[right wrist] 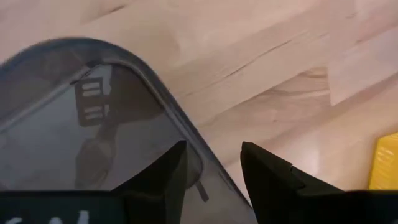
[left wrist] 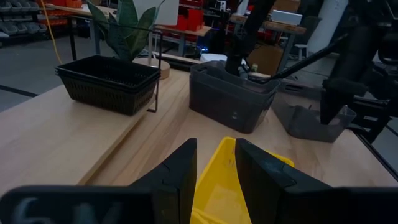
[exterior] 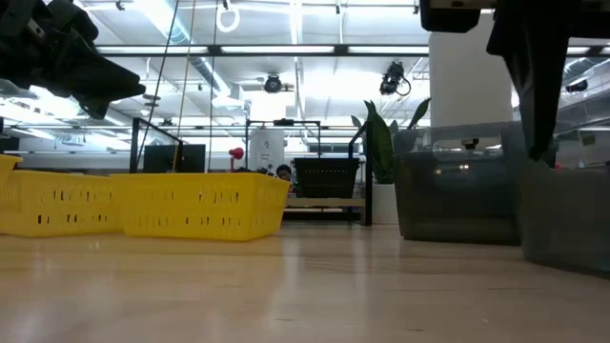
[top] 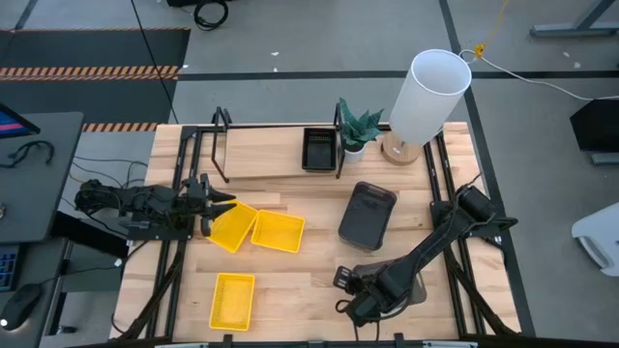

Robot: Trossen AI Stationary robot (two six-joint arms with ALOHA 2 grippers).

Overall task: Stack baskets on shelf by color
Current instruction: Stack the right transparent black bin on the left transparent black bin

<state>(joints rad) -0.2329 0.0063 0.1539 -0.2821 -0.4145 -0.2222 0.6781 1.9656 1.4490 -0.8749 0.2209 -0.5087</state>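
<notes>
Two yellow baskets (top: 232, 228) (top: 279, 232) lie side by side on the table's left half, and a third (top: 232, 300) lies near the front edge. A black mesh basket (top: 319, 148) rests on the shelf (top: 261, 172) plank near its right end. A dark grey basket (top: 368, 215) stands mid-table. Another grey basket (right wrist: 74, 130) stands on the table near the front right. My right gripper (right wrist: 214, 155) is open, pointing down over its rim. My left gripper (left wrist: 216, 149) is open and hangs above the nearest yellow basket's corner (left wrist: 217, 186), clear of it. My right gripper comes from above with the grey basket's rim (right wrist: 189, 140) running between its two fingers near a rounded corner, one finger over the inside and one outside. I cannot tell whether a finger touches the rim. The basket stands flat on the table.
A tall white cylinder (top: 430, 97) on a wooden base and a small potted plant (top: 356, 130) stand at the back right beside the shelf. Bare wood lies between the yellow baskets and the grey ones.
</notes>
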